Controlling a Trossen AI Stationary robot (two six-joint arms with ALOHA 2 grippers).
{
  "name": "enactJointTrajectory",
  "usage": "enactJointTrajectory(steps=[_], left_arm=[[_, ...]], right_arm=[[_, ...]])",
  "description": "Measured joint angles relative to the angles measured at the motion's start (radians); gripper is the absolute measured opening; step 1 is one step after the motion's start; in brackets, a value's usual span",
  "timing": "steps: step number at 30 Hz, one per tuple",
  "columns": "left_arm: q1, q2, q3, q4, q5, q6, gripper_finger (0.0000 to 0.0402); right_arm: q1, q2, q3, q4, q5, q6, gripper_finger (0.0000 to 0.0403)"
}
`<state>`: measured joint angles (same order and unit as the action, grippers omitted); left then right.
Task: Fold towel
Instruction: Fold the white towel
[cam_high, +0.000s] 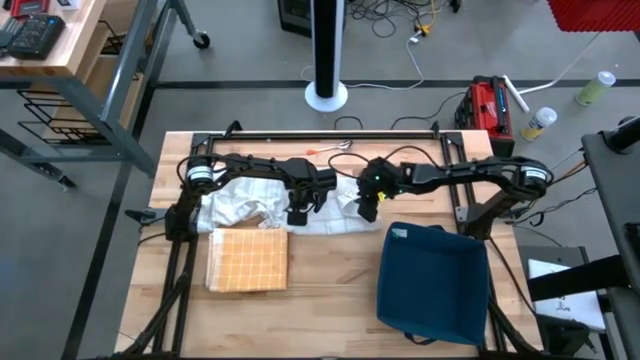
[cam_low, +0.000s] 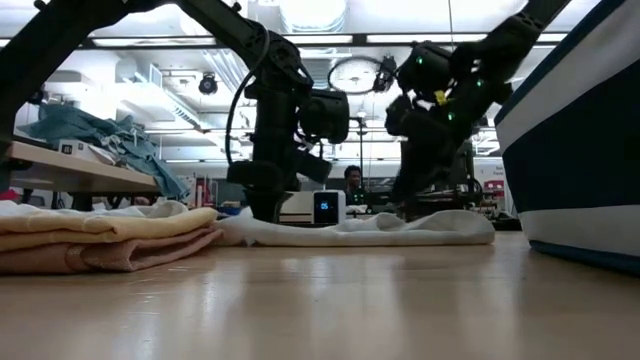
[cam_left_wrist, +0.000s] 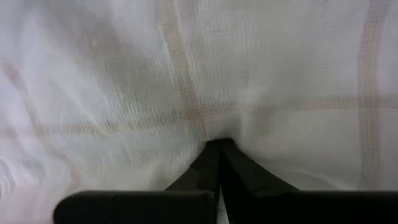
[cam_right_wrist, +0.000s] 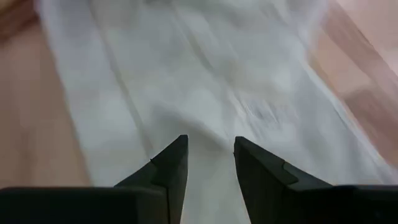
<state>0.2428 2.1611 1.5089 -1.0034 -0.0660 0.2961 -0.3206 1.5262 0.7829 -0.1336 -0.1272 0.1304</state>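
A white towel (cam_high: 235, 200) with faint tan checks lies crumpled on the far middle of the wooden table; in the low view it is a low heap (cam_low: 380, 228). My left gripper (cam_high: 298, 214) points straight down at its middle, shut, tips in the cloth (cam_left_wrist: 219, 146). My right gripper (cam_high: 366, 211) slants down over the towel's right end, open, with the cloth (cam_right_wrist: 205, 81) lying under the gap (cam_right_wrist: 210, 144). I cannot tell whether its fingertips touch the towel. My left gripper comes from above, pointing down, and its shut fingertips (cam_left_wrist: 208, 155) meet in the white towel near its middle (cam_left_wrist: 217, 134). The cloth puckers a little around the tips. One layer or several does not show. The towel lies on the table all around.
A folded tan checked towel (cam_high: 247, 260) lies at the near left, next to the white one. A dark blue bin (cam_high: 432, 282) stands at the near right. A small tool (cam_high: 330, 148) lies by the far edge. Bare wood (cam_high: 330, 310) shows between the folded towel and the bin.
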Motion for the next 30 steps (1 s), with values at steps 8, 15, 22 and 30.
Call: enactJointTrajectory(steps=[8, 15, 22, 30], left_arm=[[0.0, -0.002, 0.001, 0.082, 0.026, 0.061, 0.0], [-0.001, -0.002, 0.002, 0.15, 0.031, 0.062, 0.0], [-0.001, -0.002, -0.001, 0.157, 0.03, 0.056, 0.0], [-0.001, -0.003, -0.006, 0.164, 0.029, 0.042, 0.0]], right_arm=[[0.011, 0.071, 0.002, 0.051, 0.041, -0.065, 0.0106], [0.016, 0.09, 0.002, 0.006, 0.041, -0.143, 0.0098], [0.017, 0.037, 0.027, -0.118, 0.042, -0.228, 0.0111], [0.046, -0.004, 0.036, -0.18, -0.004, -0.282, 0.0121]])
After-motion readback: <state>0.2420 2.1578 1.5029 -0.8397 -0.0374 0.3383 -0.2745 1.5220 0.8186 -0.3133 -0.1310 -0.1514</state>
